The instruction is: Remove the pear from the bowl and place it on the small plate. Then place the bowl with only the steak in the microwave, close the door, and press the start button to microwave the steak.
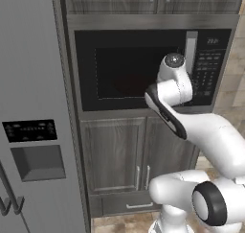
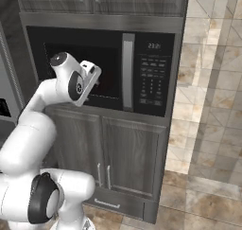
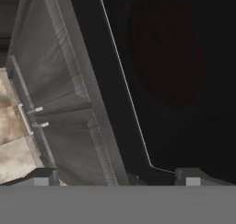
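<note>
- now, left base view: door (image 1: 129, 71) of microwave (image 1: 153, 69) looks shut; faint red bowl (image 1: 130, 86) behind the glass. keypad (image 1: 206, 71) lies right of the hand, past the handle (image 1: 191, 52).
- right base view: hand at the door's left part; keypad (image 2: 152, 82) well to its right.
- hand view: gripper (image 3: 117, 179) wide open, holding nothing, facing dark glass.

Microwave (image 1: 143, 26): brushed steel frame, matt. Door (image 1: 124, 71) is dark smoked glass, glossy, a faint red tint showing through; handle (image 2: 127, 70) smooth satin silver metal. Keypad panel (image 2: 153, 80) black plastic, smooth. Cabinet doors (image 1: 115, 153) grey wood, visible grain, matt, with thin polished metal pulls. Fridge (image 1: 33, 83) flat grey, low sheen. Floor (image 2: 208, 129) beige stone tile, mottled.
</note>
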